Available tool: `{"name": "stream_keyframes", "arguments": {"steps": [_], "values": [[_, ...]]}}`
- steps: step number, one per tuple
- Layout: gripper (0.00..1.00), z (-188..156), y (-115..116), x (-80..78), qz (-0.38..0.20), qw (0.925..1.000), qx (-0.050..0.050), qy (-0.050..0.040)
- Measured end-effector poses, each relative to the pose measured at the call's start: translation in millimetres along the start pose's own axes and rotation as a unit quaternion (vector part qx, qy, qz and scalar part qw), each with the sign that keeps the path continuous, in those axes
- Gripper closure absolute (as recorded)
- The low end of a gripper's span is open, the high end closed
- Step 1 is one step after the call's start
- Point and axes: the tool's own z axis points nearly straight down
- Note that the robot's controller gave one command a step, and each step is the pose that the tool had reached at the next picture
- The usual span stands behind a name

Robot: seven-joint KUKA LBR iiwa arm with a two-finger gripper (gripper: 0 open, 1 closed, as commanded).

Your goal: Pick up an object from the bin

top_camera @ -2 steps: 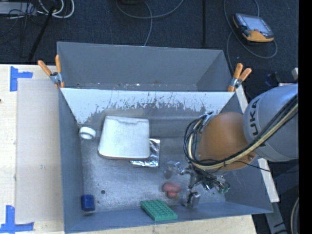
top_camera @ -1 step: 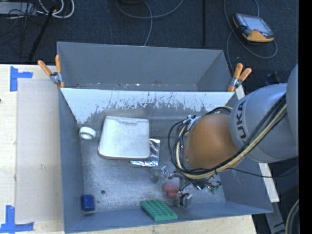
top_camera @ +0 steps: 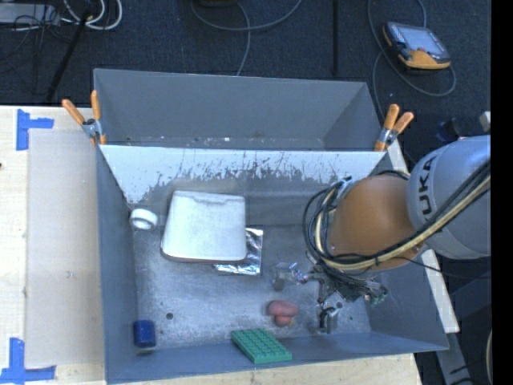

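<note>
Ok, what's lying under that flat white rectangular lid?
A crumpled silver foil sheet pokes out from beneath the lower right corner of the flat white rectangular lid. How far it runs under, or anything else there, is covered.

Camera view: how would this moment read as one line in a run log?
gripper: low, lower right of bin, beside pink lump | held: nothing seen | nearby: green studded block

Grey arm [top_camera: 449,203], orange cover [top_camera: 370,215], perhaps dark cables [top_camera: 314,215]
</note>
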Motion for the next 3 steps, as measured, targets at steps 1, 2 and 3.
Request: {"name": "stream_keyframes", "arguments": {"steps": [1,2,3], "values": [[0.00,-1,50,-16.7,-0.088,0.9961,0.000,-0.0032],[0.00,0,-13,2.7,-0.005,1.0000,-0.001,0.0003],[0.00,-1,48,-14.9,-0.150,0.9887,-0.001,-0.0019]]}}
